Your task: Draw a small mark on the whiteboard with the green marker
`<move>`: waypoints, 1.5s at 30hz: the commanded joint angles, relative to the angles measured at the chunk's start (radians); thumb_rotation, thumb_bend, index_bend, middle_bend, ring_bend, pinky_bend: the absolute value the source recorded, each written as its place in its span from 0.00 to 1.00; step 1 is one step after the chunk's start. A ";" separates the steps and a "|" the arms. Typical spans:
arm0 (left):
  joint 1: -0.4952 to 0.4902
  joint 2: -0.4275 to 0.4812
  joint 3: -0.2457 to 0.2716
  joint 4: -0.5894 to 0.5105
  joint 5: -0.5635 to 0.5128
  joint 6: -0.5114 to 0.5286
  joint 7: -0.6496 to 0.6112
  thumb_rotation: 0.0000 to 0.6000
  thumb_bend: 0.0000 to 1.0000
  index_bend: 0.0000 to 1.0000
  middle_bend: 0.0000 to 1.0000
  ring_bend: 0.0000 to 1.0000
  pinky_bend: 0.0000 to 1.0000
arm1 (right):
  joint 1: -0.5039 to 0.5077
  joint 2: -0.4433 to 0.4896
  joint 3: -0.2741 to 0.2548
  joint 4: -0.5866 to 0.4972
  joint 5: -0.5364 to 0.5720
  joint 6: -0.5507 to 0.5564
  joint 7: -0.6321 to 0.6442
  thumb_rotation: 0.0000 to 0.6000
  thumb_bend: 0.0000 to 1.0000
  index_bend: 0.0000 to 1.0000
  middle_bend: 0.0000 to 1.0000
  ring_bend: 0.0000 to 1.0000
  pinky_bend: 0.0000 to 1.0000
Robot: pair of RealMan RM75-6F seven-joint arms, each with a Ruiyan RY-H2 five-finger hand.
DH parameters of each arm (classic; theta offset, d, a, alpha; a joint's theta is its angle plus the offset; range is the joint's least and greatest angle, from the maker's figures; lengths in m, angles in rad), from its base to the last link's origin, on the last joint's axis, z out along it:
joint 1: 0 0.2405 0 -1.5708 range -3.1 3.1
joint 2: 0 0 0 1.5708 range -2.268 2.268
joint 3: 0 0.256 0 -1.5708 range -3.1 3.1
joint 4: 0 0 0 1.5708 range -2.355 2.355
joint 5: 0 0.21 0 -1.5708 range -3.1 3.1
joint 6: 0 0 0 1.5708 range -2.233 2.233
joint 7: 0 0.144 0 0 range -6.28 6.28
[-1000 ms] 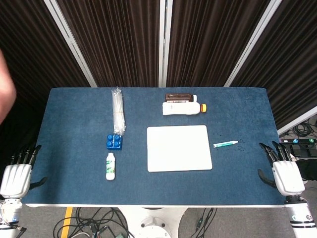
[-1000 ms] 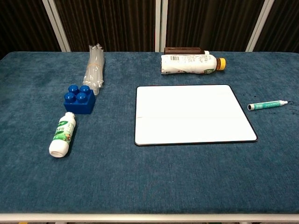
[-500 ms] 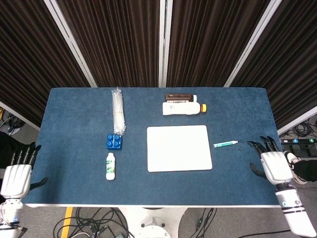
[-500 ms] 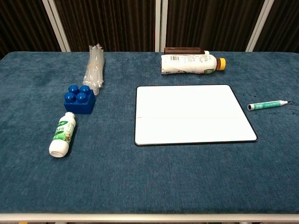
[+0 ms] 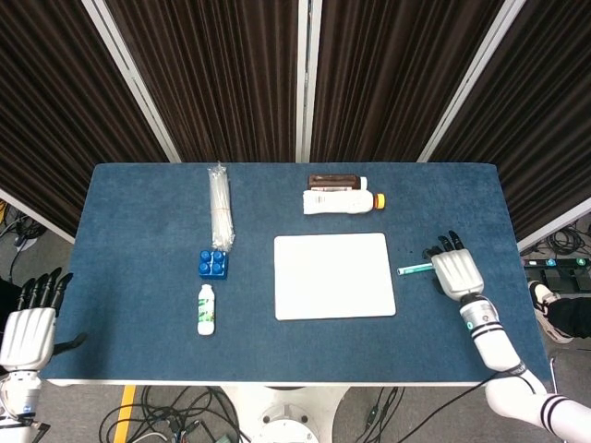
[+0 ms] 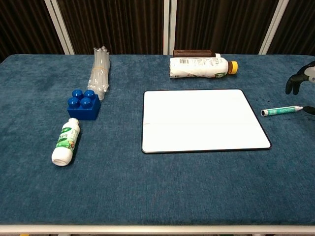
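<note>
Having been brought in from the desk's right edge, the right robot hand (image 5: 456, 272) is being held open, empty, over the green marker (image 5: 416, 269), lying right of the whiteboard (image 5: 334, 276); grasping seems next.

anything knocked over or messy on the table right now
Three bottles lie on their sides: the large white bottle and a dark brown one behind the whiteboard, and the small green-label bottle near the blue block. No spill shows, and the whiteboard is blank.
</note>
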 commanded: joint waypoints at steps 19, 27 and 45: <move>0.000 0.005 0.006 0.000 -0.006 -0.018 -0.036 1.00 0.00 0.09 0.00 0.00 0.00 | 0.070 -0.199 -0.023 0.262 0.000 -0.021 -0.002 1.00 0.24 0.44 0.45 0.17 0.07; 0.003 0.003 0.007 0.008 -0.006 -0.016 -0.045 1.00 0.00 0.09 0.00 0.00 0.00 | 0.078 -0.226 -0.031 0.303 -0.007 -0.030 0.019 1.00 0.28 0.48 0.47 0.18 0.08; 0.001 0.004 0.008 0.017 0.010 -0.011 -0.054 1.00 0.00 0.09 0.00 0.00 0.00 | 0.059 -0.055 0.033 -0.059 -0.076 0.095 0.349 1.00 0.36 0.66 0.53 0.29 0.14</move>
